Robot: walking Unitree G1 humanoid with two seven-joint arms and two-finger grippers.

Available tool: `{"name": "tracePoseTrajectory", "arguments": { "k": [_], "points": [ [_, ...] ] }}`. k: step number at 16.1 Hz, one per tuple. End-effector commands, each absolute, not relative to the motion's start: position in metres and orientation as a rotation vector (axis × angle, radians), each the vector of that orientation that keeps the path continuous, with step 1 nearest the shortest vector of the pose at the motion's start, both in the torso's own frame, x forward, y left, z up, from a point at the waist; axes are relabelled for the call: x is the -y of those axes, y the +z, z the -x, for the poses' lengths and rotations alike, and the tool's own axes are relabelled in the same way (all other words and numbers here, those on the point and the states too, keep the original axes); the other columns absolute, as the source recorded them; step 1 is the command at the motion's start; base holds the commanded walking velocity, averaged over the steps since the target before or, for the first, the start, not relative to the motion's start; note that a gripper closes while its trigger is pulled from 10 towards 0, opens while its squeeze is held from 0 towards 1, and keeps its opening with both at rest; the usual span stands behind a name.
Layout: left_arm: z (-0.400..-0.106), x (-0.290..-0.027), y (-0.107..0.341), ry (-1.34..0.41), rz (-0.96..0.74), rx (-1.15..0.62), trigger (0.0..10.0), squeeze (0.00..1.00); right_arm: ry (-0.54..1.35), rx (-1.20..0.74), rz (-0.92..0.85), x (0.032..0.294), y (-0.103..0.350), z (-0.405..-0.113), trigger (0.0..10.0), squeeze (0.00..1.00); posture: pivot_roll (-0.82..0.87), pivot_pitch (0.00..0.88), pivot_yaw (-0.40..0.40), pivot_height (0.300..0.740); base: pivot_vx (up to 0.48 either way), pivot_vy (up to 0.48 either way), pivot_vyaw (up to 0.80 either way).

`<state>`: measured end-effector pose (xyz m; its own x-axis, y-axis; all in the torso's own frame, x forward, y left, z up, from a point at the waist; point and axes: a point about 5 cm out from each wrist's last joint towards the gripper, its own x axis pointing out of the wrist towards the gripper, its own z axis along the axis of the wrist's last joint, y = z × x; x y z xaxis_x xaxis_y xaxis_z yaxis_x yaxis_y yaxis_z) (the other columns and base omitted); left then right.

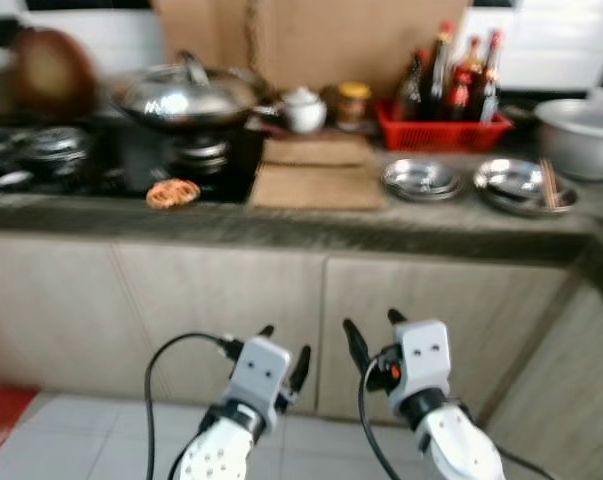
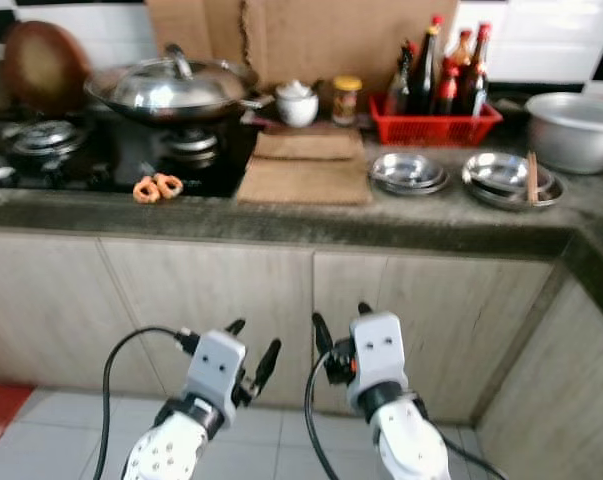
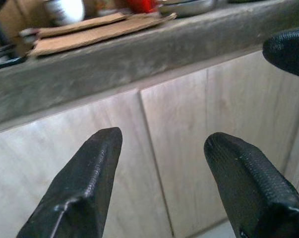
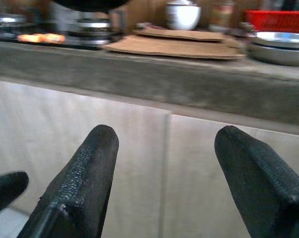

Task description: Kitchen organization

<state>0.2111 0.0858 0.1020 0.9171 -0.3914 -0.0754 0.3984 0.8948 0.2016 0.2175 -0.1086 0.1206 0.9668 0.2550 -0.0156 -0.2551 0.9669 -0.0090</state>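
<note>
Taking the red basket [image 2: 436, 127] as landmark: dark bottles [image 2: 443, 75] with red caps are stood upright inside it. Two stacks of steel plates [image 2: 409, 172] [image 2: 503, 178] are laid in front of it, with chopsticks [image 2: 531, 176] across the stack nearer the large steel bowl [image 2: 579, 128].

Even, soft daylight fills the kitchen, with no hard shadows. The left eye view is smeared with blur, worst at the far left around the wok [image 1: 186, 95] and stove [image 1: 101, 155]; the right eye view is sharper. Glare shines off the wok lid and steel plates [image 2: 409, 172]. In both wrist views the near black fingers [image 4: 82, 183] are sharp, the counter [image 4: 189, 79] hazy
</note>
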Motion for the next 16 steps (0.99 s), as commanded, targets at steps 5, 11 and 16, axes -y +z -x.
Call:
{"name": "tracePoseTrajectory", "arguments": {
  "k": [5,11,16],
  "points": [
    [-0.213,-0.08,0.107,-0.42,-0.214,-0.01,10.0,0.0,0.202,0.018,-0.009,0.119,0.127,-0.22,10.0,0.0,0.19,0.0,-0.034,0.74,0.428,0.0,0.0],
    [-0.214,-0.08,0.106,-0.414,-0.215,-0.013,10.0,0.0,0.219,0.028,0.002,0.116,0.129,-0.222,10.0,0.0,0.19,0.0,-0.041,0.74,0.433,0.0,-0.21],
    [-0.214,-0.08,0.106,-0.394,-0.202,-0.023,10.0,0.0,0.263,0.089,-0.024,0.115,0.142,-0.229,10.0,0.0,0.2,0.0,-0.041,0.74,0.343,0.0,0.0]
  ]
}}
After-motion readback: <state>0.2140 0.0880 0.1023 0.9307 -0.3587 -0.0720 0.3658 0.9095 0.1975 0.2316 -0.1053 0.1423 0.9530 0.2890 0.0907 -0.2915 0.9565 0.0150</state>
